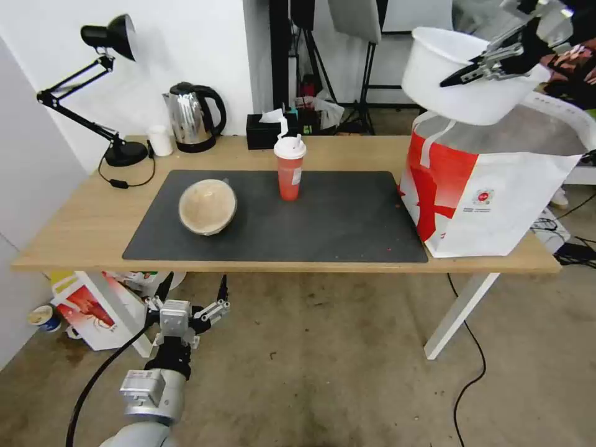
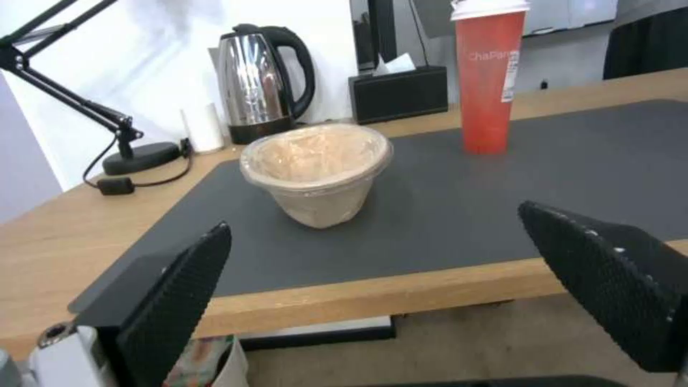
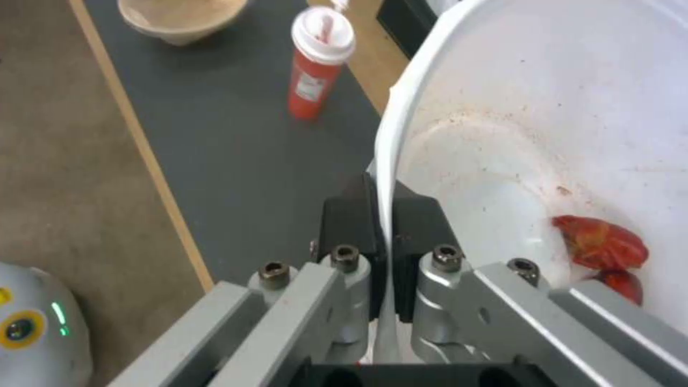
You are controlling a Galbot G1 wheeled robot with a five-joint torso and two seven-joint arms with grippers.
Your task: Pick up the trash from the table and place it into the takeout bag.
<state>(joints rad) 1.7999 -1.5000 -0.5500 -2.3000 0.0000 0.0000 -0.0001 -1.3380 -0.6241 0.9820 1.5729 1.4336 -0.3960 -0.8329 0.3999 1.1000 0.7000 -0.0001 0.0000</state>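
Currently, right end effector pinches the white bowl rim, takeout bag directly below; left end effector spread.

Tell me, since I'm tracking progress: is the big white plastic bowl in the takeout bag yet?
Not yet. The right gripper, jaws shut on its rim, holds the big white plastic bowl in the air above the white-and-red takeout bag.
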